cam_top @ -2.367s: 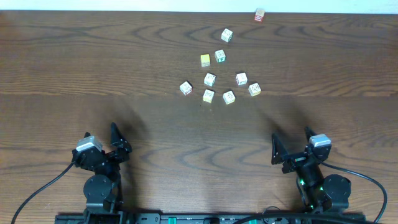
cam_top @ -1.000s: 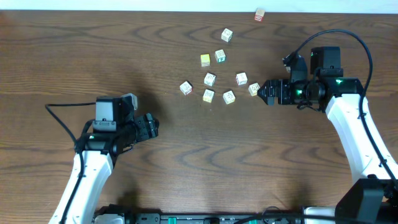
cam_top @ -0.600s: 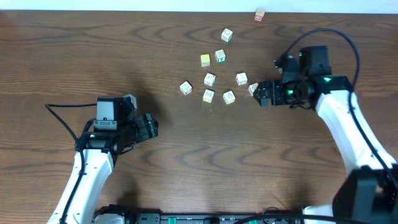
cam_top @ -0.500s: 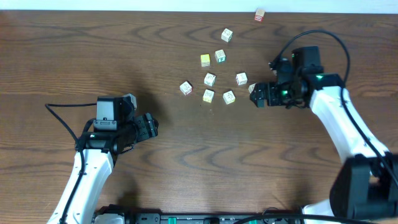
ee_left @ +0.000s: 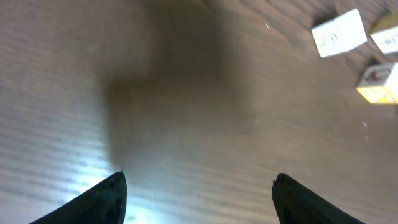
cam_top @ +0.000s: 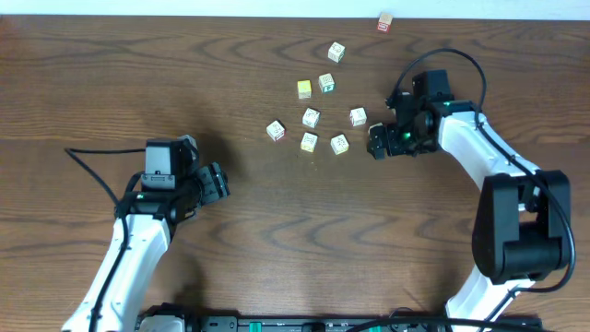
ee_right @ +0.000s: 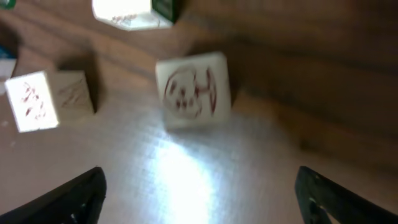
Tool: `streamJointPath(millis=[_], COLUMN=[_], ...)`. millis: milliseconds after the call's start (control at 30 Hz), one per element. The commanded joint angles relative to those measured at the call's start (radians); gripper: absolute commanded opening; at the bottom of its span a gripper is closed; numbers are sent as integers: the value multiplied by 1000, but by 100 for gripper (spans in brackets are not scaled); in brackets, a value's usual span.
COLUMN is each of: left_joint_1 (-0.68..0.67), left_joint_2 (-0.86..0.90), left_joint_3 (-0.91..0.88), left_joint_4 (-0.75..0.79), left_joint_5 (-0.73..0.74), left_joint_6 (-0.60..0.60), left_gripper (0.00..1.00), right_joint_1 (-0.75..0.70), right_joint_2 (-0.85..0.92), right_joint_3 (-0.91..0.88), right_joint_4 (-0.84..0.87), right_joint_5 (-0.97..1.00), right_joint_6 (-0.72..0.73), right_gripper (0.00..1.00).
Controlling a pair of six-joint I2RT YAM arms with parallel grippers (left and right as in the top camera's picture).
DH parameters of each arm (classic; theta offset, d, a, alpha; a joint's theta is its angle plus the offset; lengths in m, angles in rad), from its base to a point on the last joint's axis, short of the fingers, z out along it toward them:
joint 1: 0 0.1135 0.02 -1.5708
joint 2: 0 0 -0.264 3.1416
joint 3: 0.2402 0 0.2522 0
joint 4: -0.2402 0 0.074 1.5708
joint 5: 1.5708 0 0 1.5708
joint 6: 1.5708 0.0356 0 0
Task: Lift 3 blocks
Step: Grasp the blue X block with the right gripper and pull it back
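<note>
The right gripper [cam_top: 375, 145] has swung in from the right side of the frame over the last few seconds. It now sits at the right rim of the cube cluster, right of centre in the overhead view. It partly covers the spot where the rightmost cube lay, so that cube only partly shows from above.

The right wrist view finds it: a small pale wooden cube with a red printed face [ee_right: 191, 90] rests on the dark wooden table [cam_top: 111, 83], in the upper middle of that frame. It lies ahead of the two black fingertips [ee_right: 78, 196], roughly centred on the gap but not yet inside it. The jaws stand wide apart and hold nothing. A second pale cube with red marks [ee_right: 30, 102] lies at the left edge of the same view, apart from the first.

The left gripper [cam_top: 214, 182] has shifted and come down. It is low at the left of the overhead frame, well apart from the cluster, and its jaws are also wide open and empty.

The other cubes lie where they were, including the bright yellow cube [cam_top: 304, 89] and the small red cube [cam_top: 385, 22] at the top edge.

I judge the approach to the first block nearly finished, though nothing is lifted and all three lifts remain. The likely next move is a short advance to bring the cube between the fingers before closing.
</note>
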Motion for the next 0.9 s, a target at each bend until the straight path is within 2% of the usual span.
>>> streamJointPath(millis=[0, 233, 367, 533, 867], left_joint_1=[-2, -45, -87, -134, -176], left_joint_2=[58, 164, 209, 235, 235], left_joint_3=[20, 20, 20, 20, 20], left_joint_4=[35, 122, 166, 202, 215], left_joint_5=[-35, -35, -35, -35, -62], left_joint_6=[-13, -13, -21, -39, -38], left_gripper=[75, 74, 75, 75, 74], right_joint_1=[9, 12, 26, 38, 38], right_joint_2=[23, 48, 60, 73, 76], right_joint_3=[33, 34, 34, 34, 34], right_joint_4=[37, 84, 83, 96, 141], right_joint_5=[14, 10, 3, 3, 3], right_joint_6=[-61, -109, -141, -170, -161], right_gripper=[89, 74, 76, 73, 43])
